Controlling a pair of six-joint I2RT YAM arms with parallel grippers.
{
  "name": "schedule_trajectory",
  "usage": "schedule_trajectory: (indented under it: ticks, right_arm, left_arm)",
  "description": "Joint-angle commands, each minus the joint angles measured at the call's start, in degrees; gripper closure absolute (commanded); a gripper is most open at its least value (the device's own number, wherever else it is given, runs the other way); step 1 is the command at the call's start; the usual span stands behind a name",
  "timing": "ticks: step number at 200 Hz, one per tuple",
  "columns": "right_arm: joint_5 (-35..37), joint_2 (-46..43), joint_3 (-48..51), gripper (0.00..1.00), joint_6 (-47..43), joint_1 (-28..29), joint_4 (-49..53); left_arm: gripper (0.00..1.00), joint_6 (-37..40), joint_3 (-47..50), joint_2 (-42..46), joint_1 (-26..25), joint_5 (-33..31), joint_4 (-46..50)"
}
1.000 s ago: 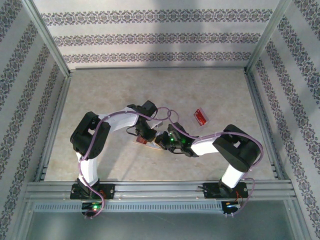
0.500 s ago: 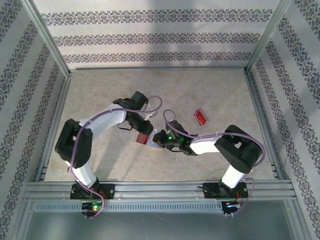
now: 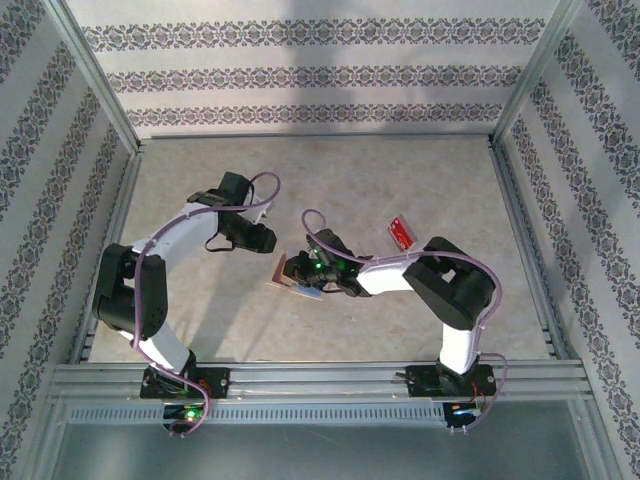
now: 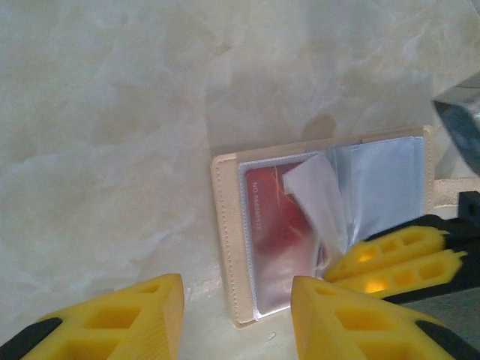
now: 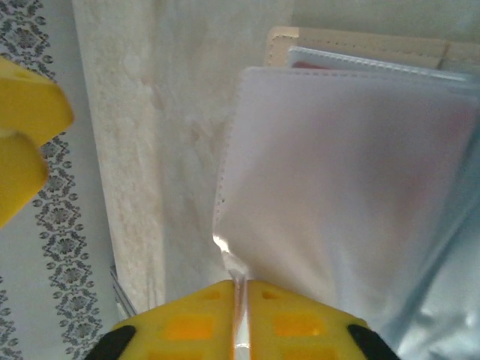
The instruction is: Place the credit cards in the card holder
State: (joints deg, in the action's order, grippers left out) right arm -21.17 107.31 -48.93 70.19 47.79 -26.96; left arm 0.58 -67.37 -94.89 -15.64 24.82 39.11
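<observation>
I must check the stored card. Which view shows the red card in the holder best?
The left wrist view: there the red card lies plainly in the open card holder, under a clear sleeve that the right tool pinches. The top external view gives a small red patch; the right wrist view a faint red strip.

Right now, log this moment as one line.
left gripper: open, empty | right gripper: shut on clear pocket of card holder | first credit card: inside card holder | second credit card: loose on table
</observation>
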Motion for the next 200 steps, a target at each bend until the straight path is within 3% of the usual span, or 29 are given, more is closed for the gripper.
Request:
schedule_trajectory:
  ticks: [1,63,114,146,200]
  right_arm:
    - [-2.2,1.9,-3.0,0.83,-1.4,0.5,1.3]
    - [-4.3,3.6,-7.4,0.77,-3.5,0.7,4.4]
    - [-3.7,-3.3,-6.9,0.77,-7.3,-0.7,9.2]
    - [-1.3,-8.4,-1.9,0.79,-8.0,-2.0,9.6]
    - [-0.3,-10.0,2.6,0.91,-7.9,-3.3,8.7]
  left_arm:
    - [0.57,-0.2,0.6,0.5,0.2,-0.4,-1.6]
    - [0.57,0.8,1.4,1.3,0.2,-0.5,-2.3]
    - [0.57,3.1,1.3,2.7,0.1,4.4,-2.0]
    - [0.63,4.0,2.0,2.3,-0.5,8.3,-2.0]
    - [0.76,5.6,1.5,-3.1,-5.3,7.3,-0.8]
